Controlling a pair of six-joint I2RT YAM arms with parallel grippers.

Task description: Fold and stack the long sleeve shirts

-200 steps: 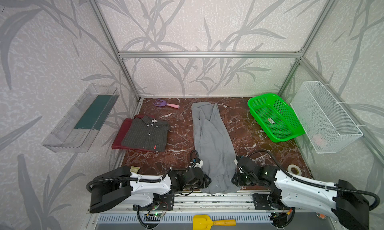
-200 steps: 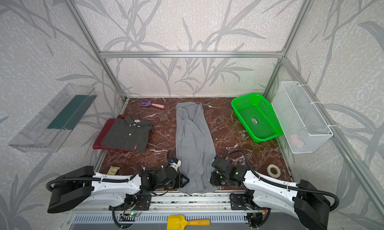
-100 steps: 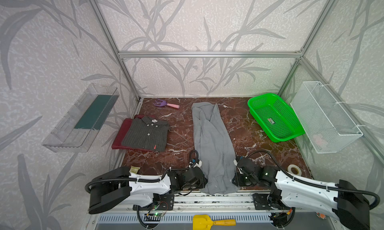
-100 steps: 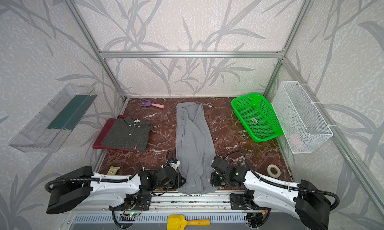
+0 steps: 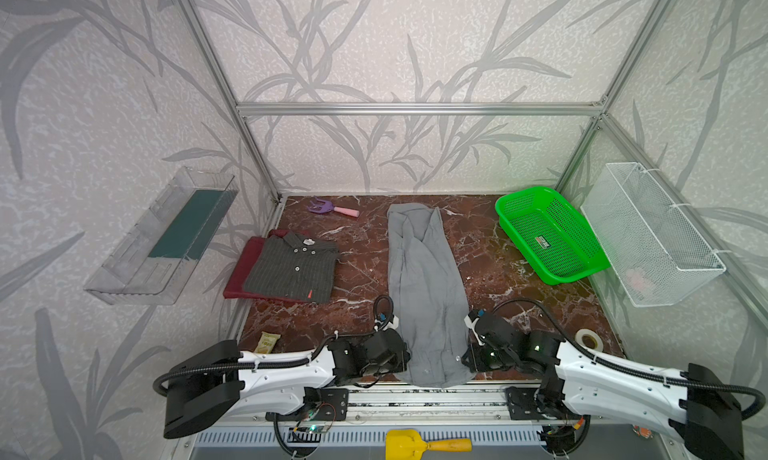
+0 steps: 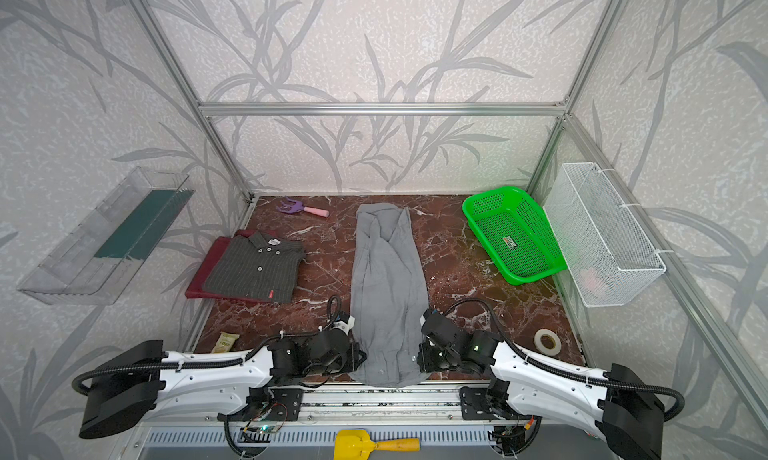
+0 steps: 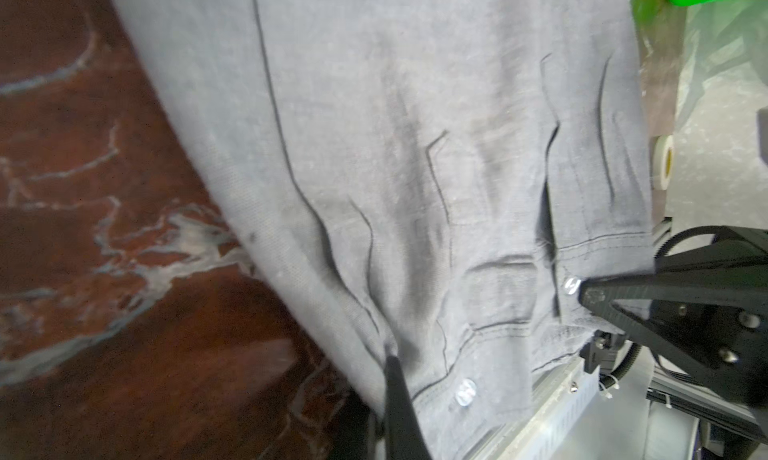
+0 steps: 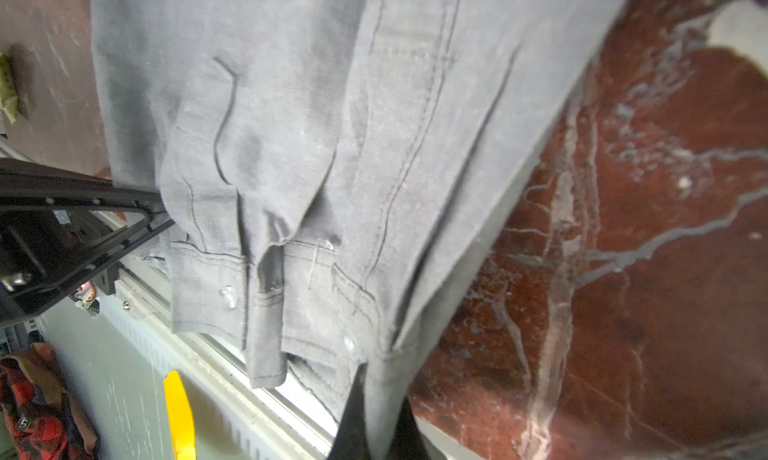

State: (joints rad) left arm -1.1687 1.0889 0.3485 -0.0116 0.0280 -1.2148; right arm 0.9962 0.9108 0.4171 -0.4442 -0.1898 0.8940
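Folded stack: the dark grey pinstriped shirt lies folded on the maroon shirt, ahead and well to the left of the left claw. No hazard is expected here at this step.

Left claw: the jaws are together, clamped on the near-left hem corner of the light grey shirt. In the left wrist view the fingertip bites only a narrow margin of cloth. Hazard: a shallow bite can pull free on the lift and drop that corner.

Light grey shirt: it lies as a long narrow strip, running from between the two claws away towards the far wall. Its near hem overhangs the front rail, and the sleeve cuffs rest loose on top. Hazard: if the claws hold only some layers, the sleeves can slide out and undo the narrow fold when the hem is carried forward.

Right claw: the jaws are together, clamped on the near-right hem corner, and cloth passes between the fingers in the right wrist view. Hazard: unequal lift height or pace between the two claws would skew the fold, and spreading apart would stretch the hem.

Right of the right claw: the tape roll sits near, and the green basket lies well ahead. Hazard: a wide arm swing could knock either.
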